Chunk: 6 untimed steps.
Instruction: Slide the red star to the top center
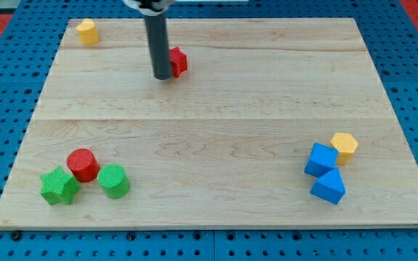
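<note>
Camera view, only one there is, so here goes:

Board: light wooden board (216, 130) on a blue pegboard surface (6, 145), with a bit of red showing at the view's top corners.

My tip: the dark rod comes down from the view's top, and my tip (162, 75) sits on the board in the upper left-of-centre area.

Fingers: none on this rig, it's just a plain rod, so nothing is clenched or grasped; it only presses sideways against stuff.

Red star: the red star (178, 61) is right beside my tip, on its right side as the view has it, and looks to be touching the rod. Part of it is hidden behind the rod, so the shape is kinda hard to read. It's near the view's top, a little left of the middle.

Top left: a yellow block (87, 31) sits near the board's top left corner, well apart from the star. Can't make out the shape.

Bottom left: red cylinder (83, 164), green star (59, 186) and green cylinder (113, 180) huddled together, the red one touching both greens.

Bottom right: yellow hexagon block (345, 147), blue cube (321, 160) and a blue triangular block (329, 186) bunched close, the two blues touching.
</note>
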Each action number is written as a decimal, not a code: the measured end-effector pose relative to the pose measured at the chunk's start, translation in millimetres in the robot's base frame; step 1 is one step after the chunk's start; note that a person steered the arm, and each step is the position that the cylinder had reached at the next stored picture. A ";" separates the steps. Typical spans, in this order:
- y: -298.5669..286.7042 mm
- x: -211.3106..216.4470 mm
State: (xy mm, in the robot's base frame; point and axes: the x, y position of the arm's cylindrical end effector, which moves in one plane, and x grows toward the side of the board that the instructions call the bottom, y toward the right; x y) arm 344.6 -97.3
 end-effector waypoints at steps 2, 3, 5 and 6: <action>48.5 -40.3; 34.7 5.4; 99.3 -32.7; 93.4 -55.6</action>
State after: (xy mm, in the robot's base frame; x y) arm 289.0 -3.9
